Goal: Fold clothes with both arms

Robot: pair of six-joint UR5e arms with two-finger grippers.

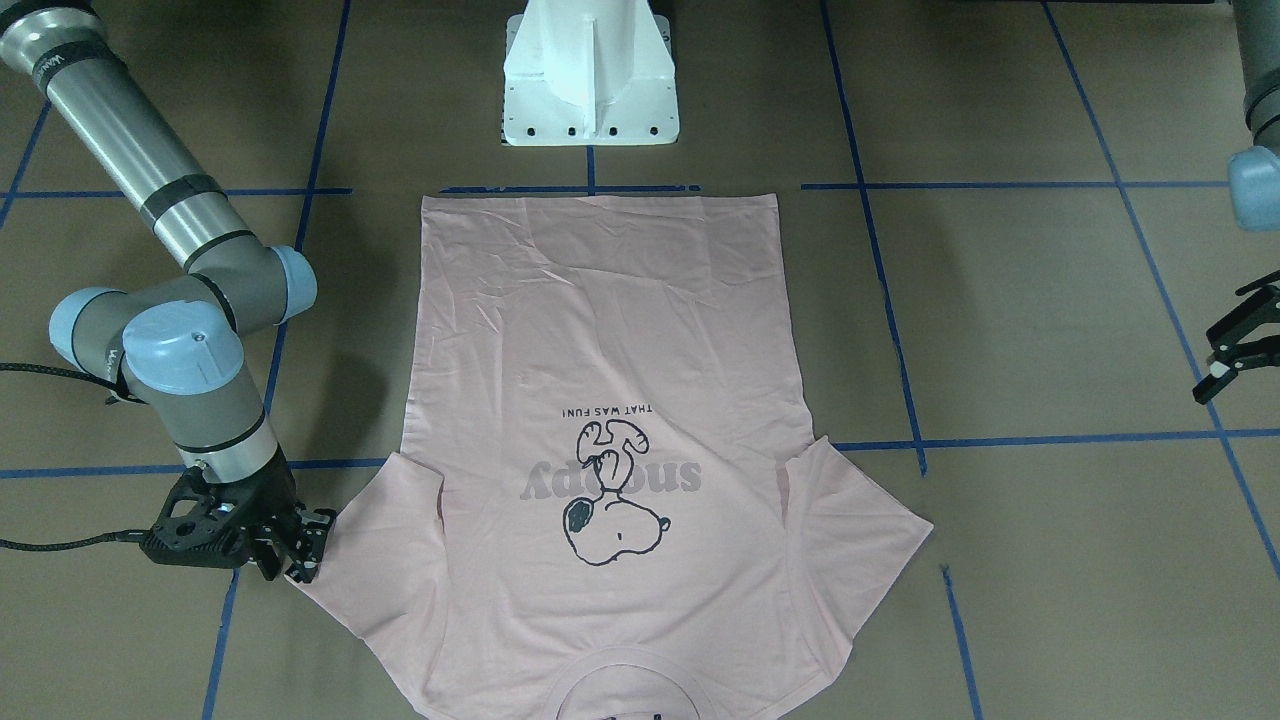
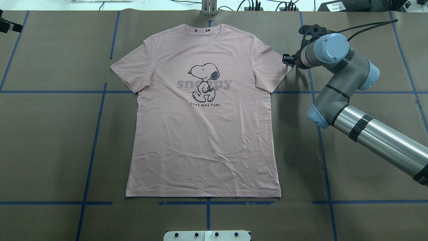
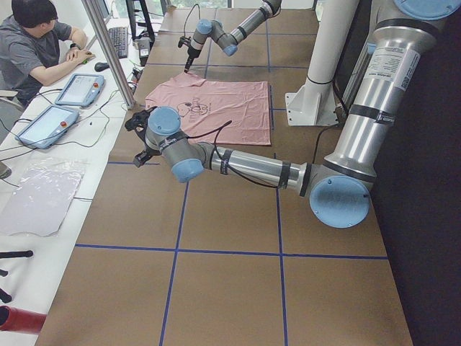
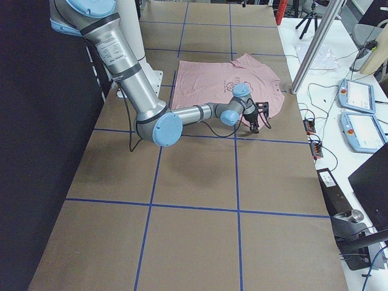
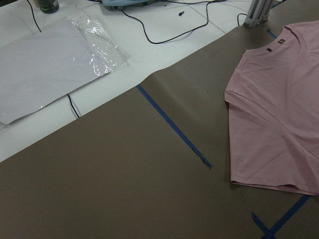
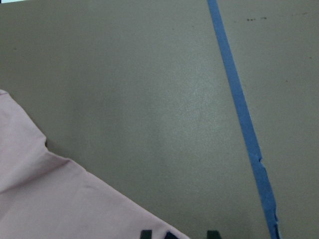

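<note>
The pale pink T-shirt (image 2: 204, 140) lies flat on the brown table with the Snoopy print up, its collar at the far edge and its hem toward the robot's base. My right gripper (image 2: 287, 60) is low at the tip of the shirt's right-hand sleeve. In the front-facing view it (image 1: 305, 550) touches that sleeve's edge. The right wrist view shows its fingertips (image 6: 213, 234) spread apart over the sleeve corner (image 6: 60, 199), holding nothing. My left gripper (image 1: 1235, 345) is open and empty, well off the shirt's other sleeve (image 5: 269, 124), above the table.
The white pedestal (image 1: 590, 80) stands just behind the shirt's hem. Blue tape lines (image 2: 97, 127) cross the brown table. A clear plastic bag (image 5: 50, 64) and cables lie beyond the table's far edge. An operator (image 3: 36, 50) sits there with tablets.
</note>
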